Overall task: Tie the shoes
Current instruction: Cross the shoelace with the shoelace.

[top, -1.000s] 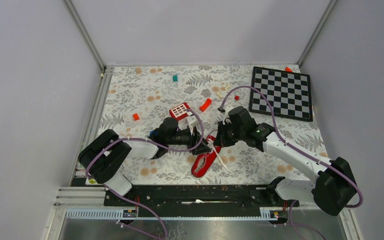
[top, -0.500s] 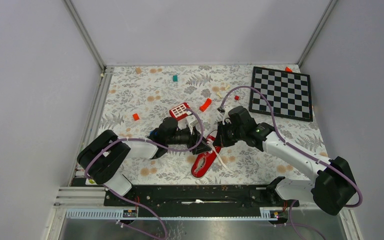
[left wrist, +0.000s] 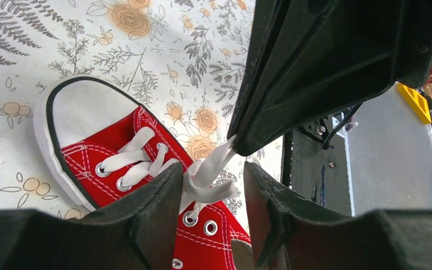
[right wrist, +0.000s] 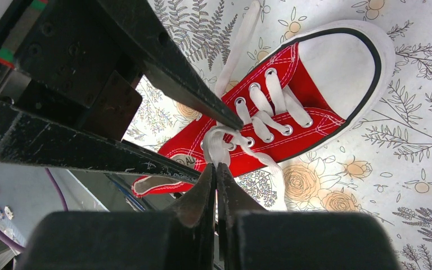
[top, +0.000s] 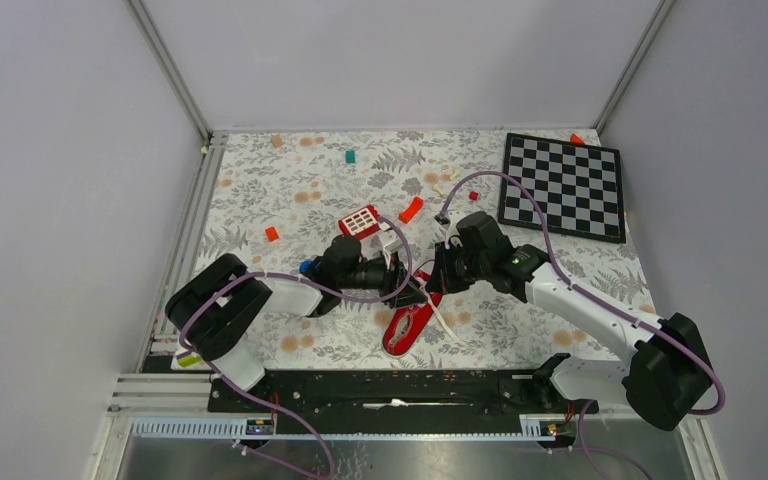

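A small red sneaker (top: 400, 328) with white laces lies near the table's front, toe toward the arms. In the left wrist view the shoe (left wrist: 112, 146) shows its white toe cap. My left gripper (left wrist: 212, 171) is open, its fingers on either side of a white lace loop (left wrist: 209, 181) above the eyelets. My right gripper (right wrist: 216, 167) is shut on that lace (right wrist: 219, 147), pulling it up off the shoe (right wrist: 292, 112). From above, the left gripper (top: 418, 292) and right gripper (top: 438, 283) meet over the shoe's tongue. A loose lace end trails right of the shoe.
A checkerboard (top: 563, 185) lies at the back right. A red block with white squares (top: 360, 220) and a curved red-orange piece (top: 411, 209) sit just behind the grippers. Small red (top: 272, 233) and green (top: 350, 156) cubes are scattered on the floral cloth.
My left arm has shifted a little to the right, toward the shoe, with its fingers around the lace. The right arm and the shoe have stayed put.
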Motion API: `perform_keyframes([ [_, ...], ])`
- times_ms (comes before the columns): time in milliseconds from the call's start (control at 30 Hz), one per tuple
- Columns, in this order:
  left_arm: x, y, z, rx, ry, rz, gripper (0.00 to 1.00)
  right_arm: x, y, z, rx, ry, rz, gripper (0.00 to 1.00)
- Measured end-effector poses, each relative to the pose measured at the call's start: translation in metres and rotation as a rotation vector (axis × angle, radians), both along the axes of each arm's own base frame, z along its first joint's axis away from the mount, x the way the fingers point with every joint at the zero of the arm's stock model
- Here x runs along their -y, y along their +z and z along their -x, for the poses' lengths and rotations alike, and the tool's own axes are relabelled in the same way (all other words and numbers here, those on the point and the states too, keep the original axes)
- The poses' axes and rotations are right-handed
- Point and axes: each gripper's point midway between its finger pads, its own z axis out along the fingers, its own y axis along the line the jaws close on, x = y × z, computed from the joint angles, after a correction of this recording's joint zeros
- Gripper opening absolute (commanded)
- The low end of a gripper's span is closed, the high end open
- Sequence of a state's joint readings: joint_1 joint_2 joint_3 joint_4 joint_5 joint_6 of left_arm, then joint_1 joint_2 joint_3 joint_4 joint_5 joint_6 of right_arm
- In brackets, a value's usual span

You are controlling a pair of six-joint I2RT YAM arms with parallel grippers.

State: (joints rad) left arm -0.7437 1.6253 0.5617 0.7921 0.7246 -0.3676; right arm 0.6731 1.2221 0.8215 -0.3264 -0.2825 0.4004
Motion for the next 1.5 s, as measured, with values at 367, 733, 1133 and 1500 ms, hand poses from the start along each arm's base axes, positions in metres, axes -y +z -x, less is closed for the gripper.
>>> perform_keyframes([
  [367, 0.003, 0.003, 0.004, -0.018, -0.019, 0.02, 0.1, 0.0, 0.0, 0.0, -0.002, 0.0, 0.002, 0.0],
  [733, 0.003, 0.0, 0.005, -0.034, -0.026, 0.016, 0.0, 0.01, 0.016, -0.003, 0.07, -0.041, -0.024, 0.34],
  [1133, -0.001, -0.005, -0.005, -0.098, 0.069, -0.033, 0.0, 0.015, -0.024, 0.034, 0.135, -0.043, -0.042, 0.33],
  [1500, -0.003, -0.002, -0.01, -0.127, 0.126, -0.041, 0.0, -0.014, -0.021, 0.019, 0.255, -0.098, -0.11, 0.34],
])
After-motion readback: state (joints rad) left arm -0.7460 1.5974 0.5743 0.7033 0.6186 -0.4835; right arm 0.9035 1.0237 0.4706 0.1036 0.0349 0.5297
